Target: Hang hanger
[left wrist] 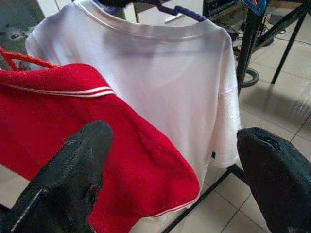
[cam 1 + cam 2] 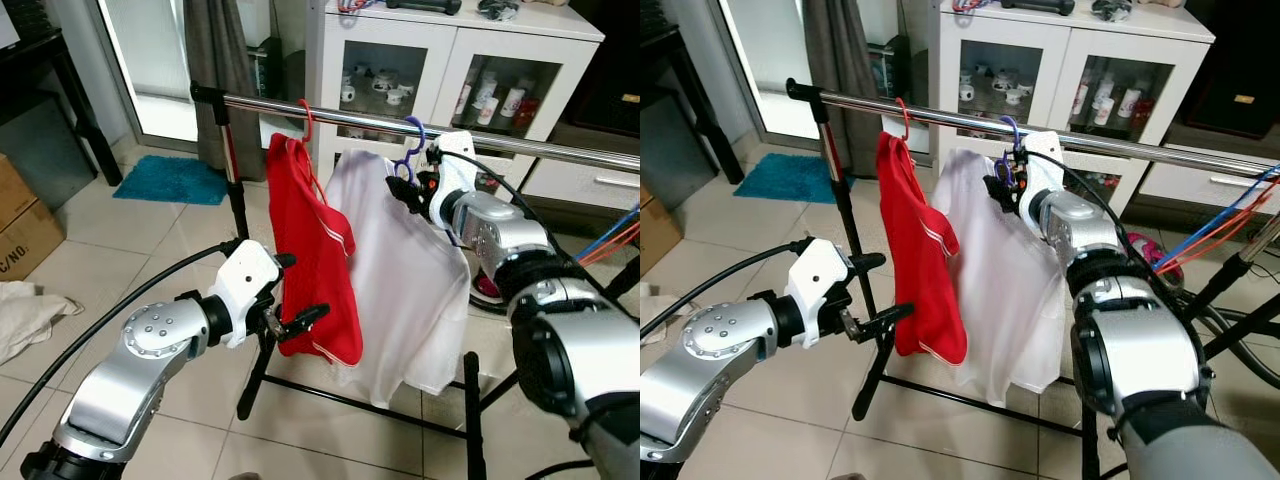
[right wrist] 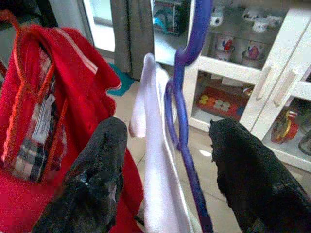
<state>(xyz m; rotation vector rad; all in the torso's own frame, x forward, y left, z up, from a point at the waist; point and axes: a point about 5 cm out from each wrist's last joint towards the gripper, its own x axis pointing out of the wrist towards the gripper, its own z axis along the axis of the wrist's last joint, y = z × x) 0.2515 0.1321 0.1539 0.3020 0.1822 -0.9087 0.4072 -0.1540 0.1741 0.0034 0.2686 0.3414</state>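
Both eye views look forward and down at the rail (image 2: 400,125); each wrist view looks closely along its tool at the shirts (image 1: 170,87).

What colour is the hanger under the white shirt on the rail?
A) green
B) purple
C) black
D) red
B: the purple hanger hooks over the rail above the white shirt, right at the right gripper; the red shirt has its own red hanger.

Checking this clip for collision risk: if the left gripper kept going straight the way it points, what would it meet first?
Most likely the red shirt: it hangs directly ahead of the open left gripper, with the white shirt behind it. Depth is uncertain, but red looks nearest.
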